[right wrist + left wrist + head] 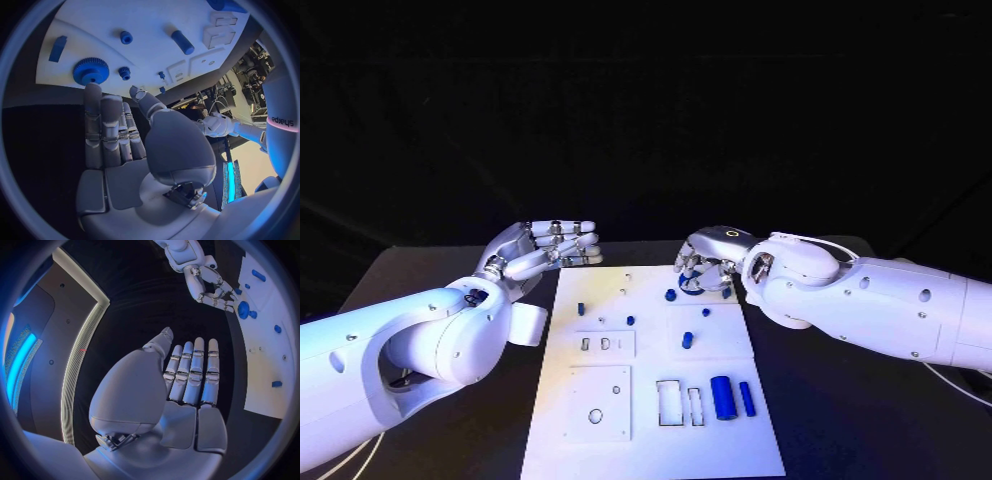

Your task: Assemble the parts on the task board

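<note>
Task board (733, 440) looked like matt white plastic, smooth, with cut-out slots. Gear (91, 71) was blue plastic, toothed rim, slightly satin. Blue cylinder (723, 397) was smooth and a bit glossy. Small blue pegs (126, 37) looked like the same plastic. Table (848, 420) was matt black. Left hand (187, 385) and right hand (119, 135) had silver metallic-looking fingers with a satin sheen; arm shells (877, 300) were glossy white plastic. Backdrop (646, 110) looked like black cloth, wrinkled.
</note>
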Controlling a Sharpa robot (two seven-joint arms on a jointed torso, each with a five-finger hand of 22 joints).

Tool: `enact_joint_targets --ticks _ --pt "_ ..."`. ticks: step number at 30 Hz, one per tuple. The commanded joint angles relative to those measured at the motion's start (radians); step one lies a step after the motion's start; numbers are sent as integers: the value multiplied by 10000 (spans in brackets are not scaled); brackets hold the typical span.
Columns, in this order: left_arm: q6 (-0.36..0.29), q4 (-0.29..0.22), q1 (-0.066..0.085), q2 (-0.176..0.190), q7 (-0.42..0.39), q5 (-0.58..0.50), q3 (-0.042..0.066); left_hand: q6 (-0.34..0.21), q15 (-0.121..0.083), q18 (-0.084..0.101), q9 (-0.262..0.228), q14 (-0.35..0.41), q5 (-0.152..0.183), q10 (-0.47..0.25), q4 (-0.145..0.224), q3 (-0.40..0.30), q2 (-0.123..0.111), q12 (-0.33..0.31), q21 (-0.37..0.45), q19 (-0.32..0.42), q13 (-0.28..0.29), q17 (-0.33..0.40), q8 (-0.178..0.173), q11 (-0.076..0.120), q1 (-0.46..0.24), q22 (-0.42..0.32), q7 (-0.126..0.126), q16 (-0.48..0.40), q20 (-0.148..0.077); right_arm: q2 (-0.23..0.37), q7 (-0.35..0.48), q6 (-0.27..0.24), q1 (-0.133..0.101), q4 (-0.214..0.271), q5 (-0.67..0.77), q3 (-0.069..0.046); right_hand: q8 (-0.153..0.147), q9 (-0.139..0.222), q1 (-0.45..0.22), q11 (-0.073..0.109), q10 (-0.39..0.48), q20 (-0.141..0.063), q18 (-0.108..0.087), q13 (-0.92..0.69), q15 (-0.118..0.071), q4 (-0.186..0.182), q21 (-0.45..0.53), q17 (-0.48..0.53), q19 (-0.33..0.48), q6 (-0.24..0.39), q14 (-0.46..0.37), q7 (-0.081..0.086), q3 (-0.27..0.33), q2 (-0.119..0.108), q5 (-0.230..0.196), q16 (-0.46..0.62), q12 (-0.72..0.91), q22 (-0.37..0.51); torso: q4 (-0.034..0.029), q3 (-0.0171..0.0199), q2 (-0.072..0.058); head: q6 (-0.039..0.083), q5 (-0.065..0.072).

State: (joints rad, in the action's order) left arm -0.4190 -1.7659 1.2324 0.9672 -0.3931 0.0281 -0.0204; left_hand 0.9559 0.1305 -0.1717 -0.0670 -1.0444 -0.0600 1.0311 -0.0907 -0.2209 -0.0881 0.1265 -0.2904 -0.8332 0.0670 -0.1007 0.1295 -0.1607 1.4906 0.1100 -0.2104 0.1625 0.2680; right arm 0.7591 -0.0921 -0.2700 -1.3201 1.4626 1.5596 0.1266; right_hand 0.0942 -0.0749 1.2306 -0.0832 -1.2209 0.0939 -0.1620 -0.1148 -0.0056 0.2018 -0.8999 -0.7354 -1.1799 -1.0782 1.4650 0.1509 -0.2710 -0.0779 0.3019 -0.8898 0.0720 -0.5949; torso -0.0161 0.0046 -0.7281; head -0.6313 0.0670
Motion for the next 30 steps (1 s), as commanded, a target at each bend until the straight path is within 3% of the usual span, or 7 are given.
enact_joint_targets --ticks 1,5,9,14,19,30 --pt "209 -105 79 31 38 108 18 44 13 -116 16 68 -2 39 8 -49 -6 -72 37 36 -11 12 -55 -54 -50 -17 -23 -57 55 -99 -343 448 -6 -31 922 -5 -69 -17 30 -24 108 13 192 -40 72 -119 -839 -1168 -248 -25 426 27 -44 -133 -9 -1173 -29 -1067 -64 31 -189 9 0" --pt "196 -193 123 77 60 109 22 38 20 -116 17 75 -2 32 5 -51 -5 -92 46 46 -12 13 -70 -62 -63 -25 -32 -79 60 -200 -371 519 -3 -59 1069 -3 -94 -25 44 -39 222 36 351 -59 97 -240 -1837 -2422 -614 -39 432 55 -114 -194 -18 -2394 -43 -2392 -91 40 -265 -5 -10" --pt "200 -259 151 111 72 109 24 32 27 -116 18 81 -2 25 1 -53 -3 -110 53 53 -12 13 -82 -70 -74 -32 -40 -98 65 -249 -407 591 -1 -75 1156 -3 -111 -30 70 -46 266 64 425 -74 110 -331 -2329 -3012 -751 -47 406 59 -184 -229 -12 -2993 -40 -3051 -111 37 -308 11 -20" --pt "210 -285 187 133 87 109 25 19 38 -117 19 92 -1 10 -3 -54 -4 -143 65 65 -13 15 -107 -83 -94 -44 -55 -133 72 -302 -467 738 0 -123 1267 -2 -107 -38 85 -47 292 81 465 -80 111 -381 -2571 -3312 -822 -74 401 53 -229 -247 -11 -3286 -45 -3386 -135 22 -359 24 -13" --pt "217 -291 218 162 113 107 26 12 44 -117 20 96 -1 2 -7 -54 -4 -161 71 70 -13 15 -120 -90 -106 -50 -63 -150 76 -380 -514 933 3 -161 1359 3 -110 -41 93 -66 385 93 471 -67 129 -423 -2664 -3420 -809 -87 382 55 -260 -274 -9 -3422 -73 -3509 -141 47 -427 59 -66" --pt "186 -307 264 218 175 100 27 11 48 -118 19 97 -1 -3 -12 -56 4 -175 77 75 -12 14 -129 -96 -118 -56 -71 -165 79 -551 -570 1158 21 -286 1471 11 -104 -50 137 -87 509 132 552 -20 150 -503 -3054 -3876 -992 -139 415 61 -360 -236 19 -3837 -55 -4074 -154 65 -544 86 -75"
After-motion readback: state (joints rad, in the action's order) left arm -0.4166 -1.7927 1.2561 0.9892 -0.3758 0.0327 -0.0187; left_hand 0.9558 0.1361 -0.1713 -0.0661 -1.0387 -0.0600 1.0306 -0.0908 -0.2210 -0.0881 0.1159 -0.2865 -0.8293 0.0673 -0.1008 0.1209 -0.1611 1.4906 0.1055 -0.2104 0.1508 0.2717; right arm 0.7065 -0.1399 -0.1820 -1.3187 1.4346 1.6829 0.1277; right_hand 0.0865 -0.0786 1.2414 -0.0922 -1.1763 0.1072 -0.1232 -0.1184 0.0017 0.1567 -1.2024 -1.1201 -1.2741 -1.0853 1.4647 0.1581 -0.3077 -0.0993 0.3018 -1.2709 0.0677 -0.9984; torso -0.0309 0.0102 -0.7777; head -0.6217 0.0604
